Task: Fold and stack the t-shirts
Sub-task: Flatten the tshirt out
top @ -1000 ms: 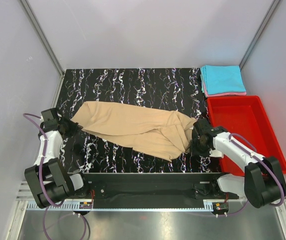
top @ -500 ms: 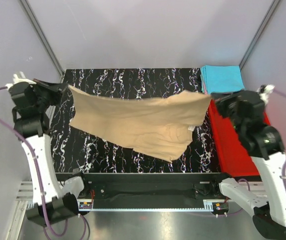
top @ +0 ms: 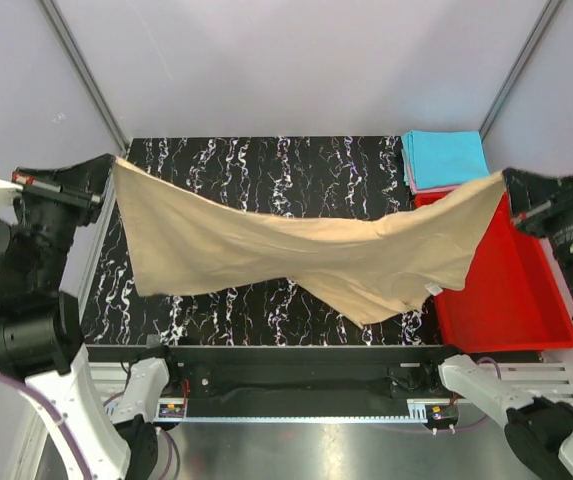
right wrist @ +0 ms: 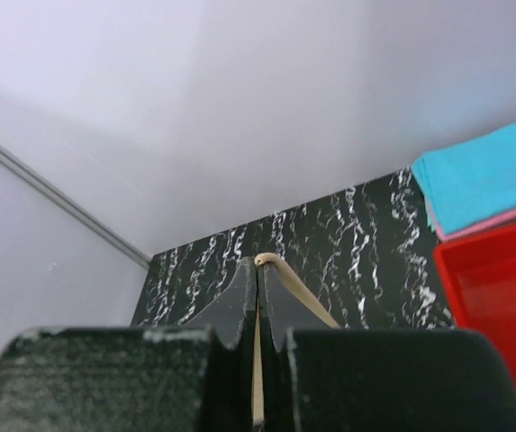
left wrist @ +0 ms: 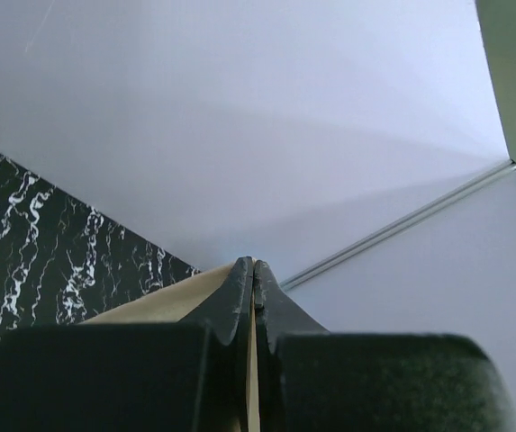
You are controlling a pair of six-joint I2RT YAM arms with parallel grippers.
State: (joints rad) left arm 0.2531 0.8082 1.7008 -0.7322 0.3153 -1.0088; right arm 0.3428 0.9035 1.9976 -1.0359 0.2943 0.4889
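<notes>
The tan t-shirt [top: 296, 250] hangs stretched in the air between both grippers, sagging in the middle above the black marbled table [top: 266, 165]. My left gripper [top: 109, 165] is shut on its left corner, high at the left; the cloth shows between the jaws in the left wrist view [left wrist: 253, 270]. My right gripper [top: 508, 180] is shut on its right corner above the red bin; the tan edge [right wrist: 280, 270] curls over the fingertips in the right wrist view [right wrist: 258, 265]. The folded cyan shirt [top: 444, 157] lies on the pink one [top: 446, 188] at the back right.
The red plastic bin [top: 511, 290] stands at the right, partly under the hanging cloth. Grey walls enclose the table at the back and on both sides.
Both arms have risen and spread apart, lifting the tan shirt off the table and pulling it wide; one second ago it lay crumpled on the table with both grippers low.
</notes>
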